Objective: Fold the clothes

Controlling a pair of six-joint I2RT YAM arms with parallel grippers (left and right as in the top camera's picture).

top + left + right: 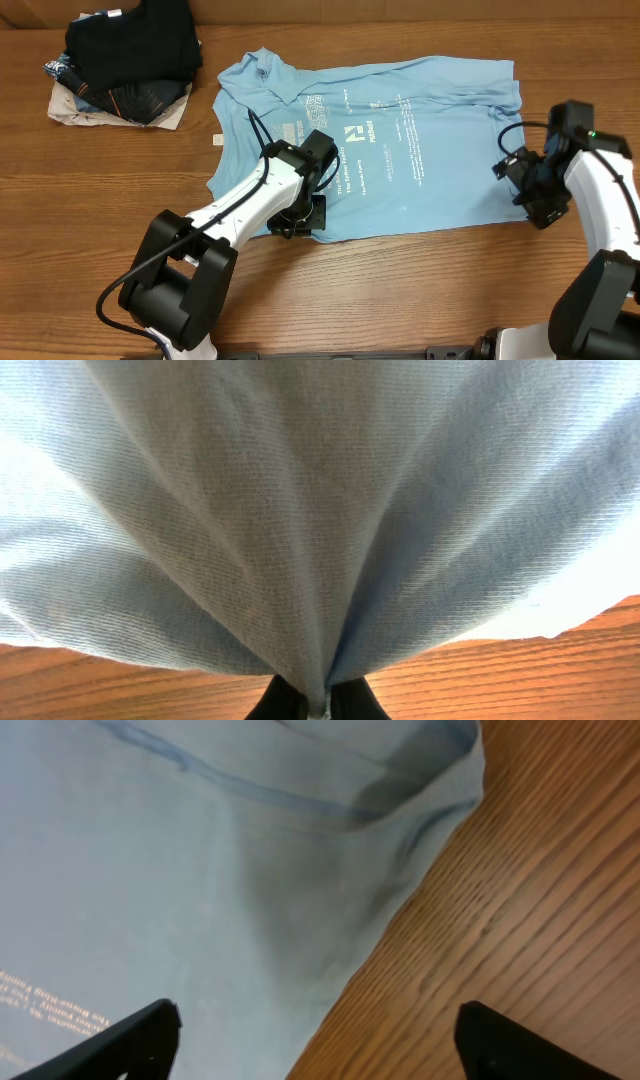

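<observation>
Sky-blue T-shirt (400,150) lies spread on the surface (400,290); your left jaws pinch its near edge, right jaws gape empty at its right corner. Lifting with 1 grip could bunch it.

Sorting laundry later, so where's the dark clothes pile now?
Overhead view: the dark clothes pile lies at the table's far left, beside the blue T-shirt's collar end.
</observation>
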